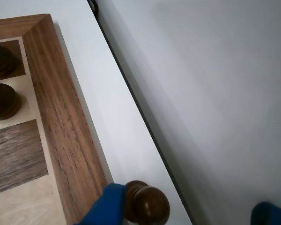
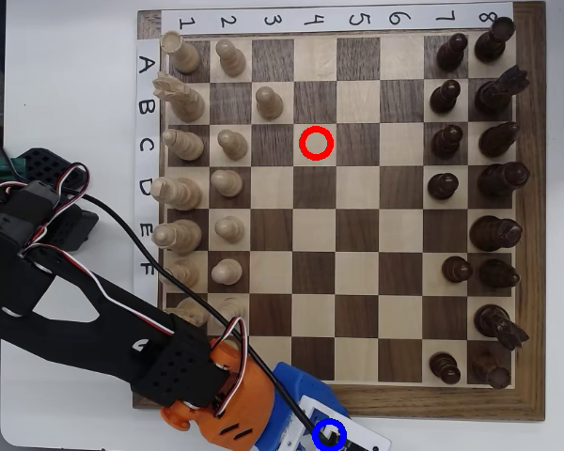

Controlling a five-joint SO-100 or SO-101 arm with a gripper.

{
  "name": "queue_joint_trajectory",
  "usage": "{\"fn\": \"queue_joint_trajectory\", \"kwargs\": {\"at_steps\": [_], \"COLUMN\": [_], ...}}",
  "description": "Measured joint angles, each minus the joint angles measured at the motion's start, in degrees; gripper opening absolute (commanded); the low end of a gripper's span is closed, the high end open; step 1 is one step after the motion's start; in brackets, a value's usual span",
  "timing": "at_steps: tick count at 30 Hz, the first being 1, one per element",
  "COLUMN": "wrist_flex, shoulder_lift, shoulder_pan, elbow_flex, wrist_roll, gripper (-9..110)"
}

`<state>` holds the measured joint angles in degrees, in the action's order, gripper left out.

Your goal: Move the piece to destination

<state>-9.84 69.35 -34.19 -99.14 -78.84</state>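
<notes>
The piece [image 1: 147, 205], a small dark-brown pawn with a round head, stands off the board on the white table, close to the table's edge. In the wrist view my gripper [image 1: 187, 212] is open: the left blue finger [image 1: 105, 206] touches the piece, and the right blue finger [image 1: 269, 213] is far off at the bottom right corner. From overhead, part of the gripper's camera shows as a dark spot inside the destination [image 2: 342, 438], a thin blue ring just below the board's bottom frame. There the gripper [image 2: 321, 425] reaches the ring from the upper left.
The chessboard's wooden frame [image 1: 61, 108] runs just left of the gripper. Two dark pieces [image 1: 1, 79] stand on its corner squares. The table edge [image 1: 145, 122] drops off to the right. Overhead, a red ring [image 2: 316, 143] marks a mid-board square and the black arm [image 2: 85, 319] lies at lower left.
</notes>
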Motion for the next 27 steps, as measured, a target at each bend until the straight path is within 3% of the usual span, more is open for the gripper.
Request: {"fn": "queue_joint_trajectory", "kwargs": {"at_steps": [11,27], "wrist_flex": [-4.0,-25.3], "shoulder_lift": [11.6,45.3], "shoulder_pan": [1.9,-0.5], "elbow_flex": [-0.7,-10.9], "wrist_roll": [3.3,19.2], "gripper": [38,12]}}
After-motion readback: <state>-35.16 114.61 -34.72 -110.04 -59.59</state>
